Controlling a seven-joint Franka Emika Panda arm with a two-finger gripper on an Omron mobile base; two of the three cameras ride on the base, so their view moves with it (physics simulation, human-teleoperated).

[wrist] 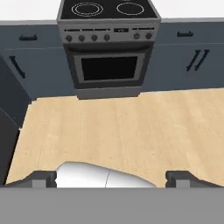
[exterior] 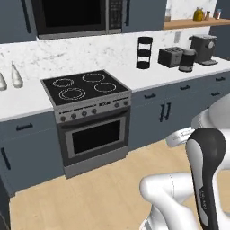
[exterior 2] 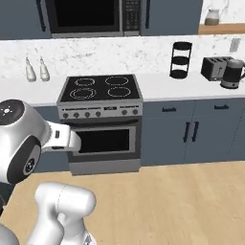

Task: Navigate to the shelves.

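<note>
The shelves are a light-brown wooden plank [exterior: 191, 23] fixed to the wall at the far upper right, above the toaster; in the right base view the same plank [exterior 2: 223, 28] runs off the right edge. Small jars and bottles [exterior: 199, 14] stand on it. My arm is folded in close to the base, well back from the counter. In the hand view the gripper [wrist: 111, 179] is open, its two dark fingertips [wrist: 43, 178] set wide apart with nothing between them, and it looks down at the wooden floor in front of the stove.
A stove with oven [exterior: 90, 121] stands straight ahead under a microwave [exterior: 74, 15]. Dark blue-grey cabinets [exterior: 179, 108] line the wall. On the counter to the right are a black wire rack [exterior: 144, 52], toaster [exterior: 170, 56], kettle [exterior: 187, 60] and coffee machine [exterior: 204, 48].
</note>
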